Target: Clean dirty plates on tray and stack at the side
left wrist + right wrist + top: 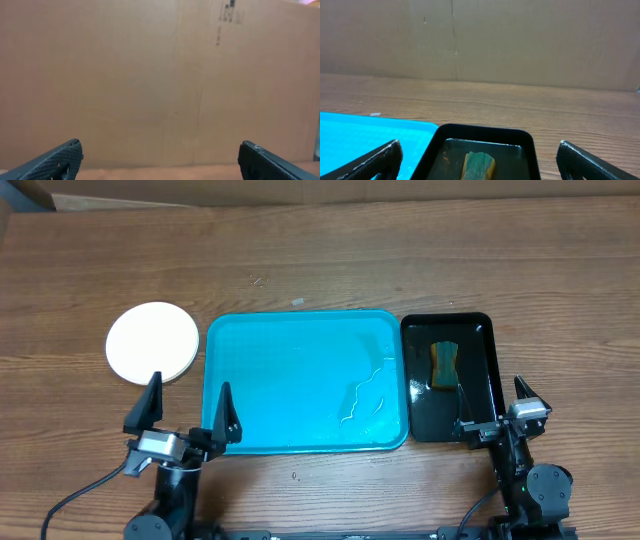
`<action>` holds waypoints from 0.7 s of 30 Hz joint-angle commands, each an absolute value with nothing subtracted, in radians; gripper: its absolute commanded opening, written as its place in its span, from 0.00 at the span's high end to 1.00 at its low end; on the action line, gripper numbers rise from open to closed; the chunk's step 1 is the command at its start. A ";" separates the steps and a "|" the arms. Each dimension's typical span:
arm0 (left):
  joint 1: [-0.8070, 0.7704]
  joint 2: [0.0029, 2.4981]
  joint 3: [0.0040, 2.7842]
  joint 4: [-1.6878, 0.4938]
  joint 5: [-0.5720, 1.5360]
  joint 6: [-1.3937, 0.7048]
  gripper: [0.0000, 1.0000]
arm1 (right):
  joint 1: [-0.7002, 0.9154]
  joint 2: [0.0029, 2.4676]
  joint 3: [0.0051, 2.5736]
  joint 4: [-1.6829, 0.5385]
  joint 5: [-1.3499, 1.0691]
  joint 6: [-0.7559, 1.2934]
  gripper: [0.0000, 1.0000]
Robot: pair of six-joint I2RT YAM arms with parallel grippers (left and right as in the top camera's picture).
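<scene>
Turquoise rectangular plastic tray (290, 380), water-streaked.
Round white plates (152, 343) stacked left of it; left gripper (188, 415) at its near-left corner and right gripper (495, 412) at the black tray's near end, both spread apart.

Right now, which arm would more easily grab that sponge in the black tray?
Right. The right gripper sits open at the black tray's near end, sponge just ahead; the left gripper is at the blue tray's near-left corner.

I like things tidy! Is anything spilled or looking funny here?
Only a little: what looks like a thin wet streak glistens on the turquoise tray, near its right side. The plates sit neatly stacked left of it.
</scene>
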State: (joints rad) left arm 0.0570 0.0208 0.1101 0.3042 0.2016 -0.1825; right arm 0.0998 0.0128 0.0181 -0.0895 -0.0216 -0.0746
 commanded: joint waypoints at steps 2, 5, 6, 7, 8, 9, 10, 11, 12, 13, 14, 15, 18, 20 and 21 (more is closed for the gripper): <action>0.040 0.003 0.064 0.305 0.150 -0.171 0.00 | 0.096 0.003 0.008 -0.084 -0.016 -0.076 0.00; 0.039 0.003 0.037 0.259 0.119 -0.172 0.00 | 0.096 0.003 0.008 -0.084 -0.016 -0.076 0.00; 0.039 0.003 0.025 0.238 0.113 -0.171 0.00 | 0.096 0.003 0.008 -0.084 -0.016 -0.076 0.00; 0.039 0.003 0.010 0.218 0.102 -0.172 0.00 | 0.096 0.003 0.008 -0.084 -0.016 -0.076 0.00; 0.038 0.003 0.003 0.193 0.101 -0.172 0.00 | 0.096 0.003 0.008 -0.084 -0.016 -0.076 0.00; 0.037 0.003 0.005 0.154 0.095 -0.172 0.00 | 0.096 0.003 0.008 -0.084 -0.016 -0.076 0.00; 0.036 0.003 0.005 0.126 0.093 -0.172 0.00 | 0.096 0.003 0.008 -0.084 -0.016 -0.076 0.00; 0.036 0.003 0.005 0.104 0.093 -0.172 0.00 | 0.096 0.003 0.008 -0.084 -0.016 -0.076 0.00; 0.036 0.003 0.005 0.086 0.093 -0.171 0.00 | 0.096 0.003 0.008 -0.084 -0.016 -0.076 0.00; 0.036 0.003 0.005 0.069 0.093 -0.171 0.00 | 0.096 0.003 0.008 -0.084 -0.016 -0.076 0.00; 0.036 0.003 0.005 0.037 0.084 -0.171 0.00 | 0.096 0.003 0.008 -0.084 -0.016 -0.076 0.00; 0.036 0.003 0.005 0.001 0.072 -0.171 0.00 | 0.096 0.003 0.008 -0.084 -0.016 -0.076 0.00; 0.036 0.006 0.005 -0.075 0.044 -0.168 0.00 | 0.096 0.003 0.008 -0.084 -0.016 -0.076 0.00; 0.035 0.005 0.005 -0.075 0.044 -0.168 0.00 | 0.096 0.003 0.008 -0.084 -0.016 -0.076 0.00; 0.034 0.005 0.005 -0.075 0.044 -0.168 0.00 | 0.096 0.003 0.008 -0.084 -0.016 -0.076 0.00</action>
